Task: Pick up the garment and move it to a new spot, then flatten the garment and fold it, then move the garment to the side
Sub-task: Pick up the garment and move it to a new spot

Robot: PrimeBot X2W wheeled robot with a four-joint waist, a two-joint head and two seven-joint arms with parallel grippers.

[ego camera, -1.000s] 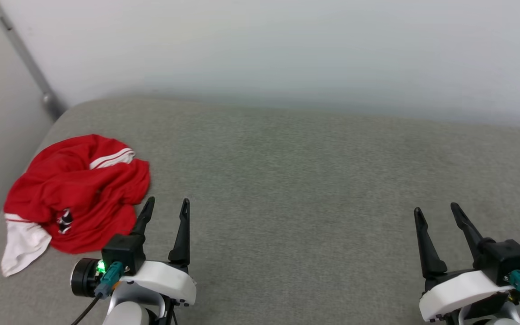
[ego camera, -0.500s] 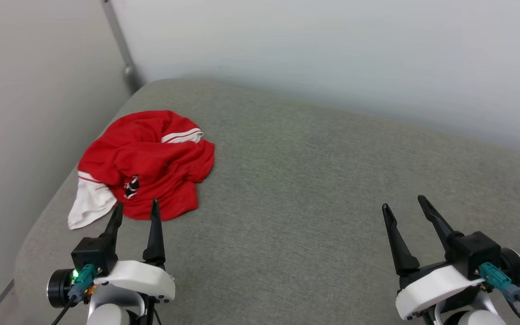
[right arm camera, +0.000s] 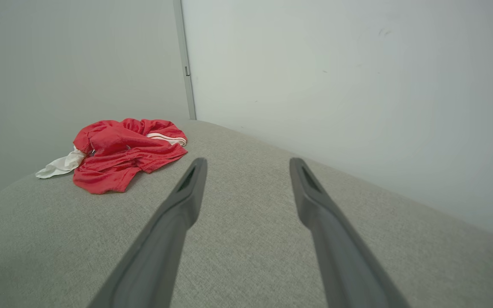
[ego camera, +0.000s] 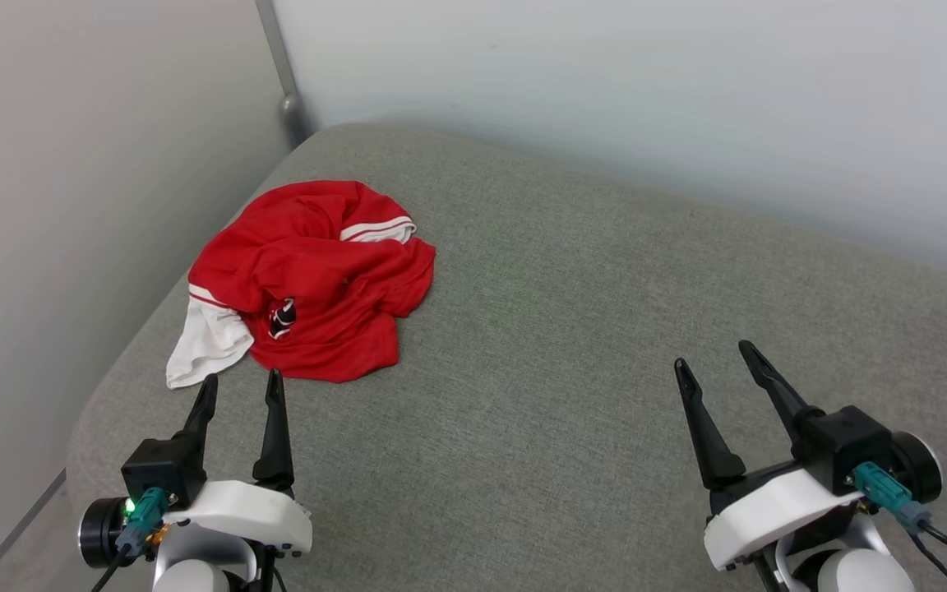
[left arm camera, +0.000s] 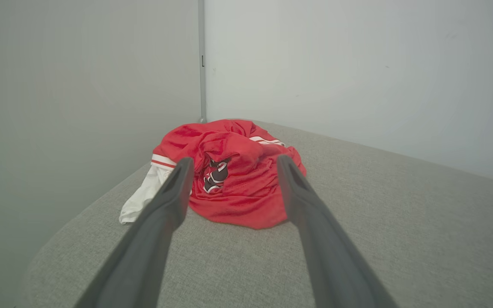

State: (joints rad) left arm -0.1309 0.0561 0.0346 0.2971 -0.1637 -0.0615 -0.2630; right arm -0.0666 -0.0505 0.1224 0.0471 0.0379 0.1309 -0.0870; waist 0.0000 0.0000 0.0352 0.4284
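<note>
At ten o'clock in the head view, the red jersey T-shirt (ego camera: pixel 317 271) is lying crumpled on the grey cushion (ego camera: pixel 564 329), its white sleeve (ego camera: pixel 206 345) trailing toward seven o'clock. The left gripper (ego camera: pixel 242 378) is hovering at seven o'clock, just short of the near hem, fingers spread wide and empty. The right gripper (ego camera: pixel 712 355) is hovering at four o'clock, well apart, equally wide and empty.

Along the left wrist view, the jersey T-shirt (left arm camera: pixel 246 201) is sitting at twelve o'clock beyond the spread fingers, its black-and-white lettering (left arm camera: pixel 216 173) showing.

From the right wrist view, the jersey T-shirt (right arm camera: pixel 118 149) is lying at ten o'clock, near the wall corner.
</note>
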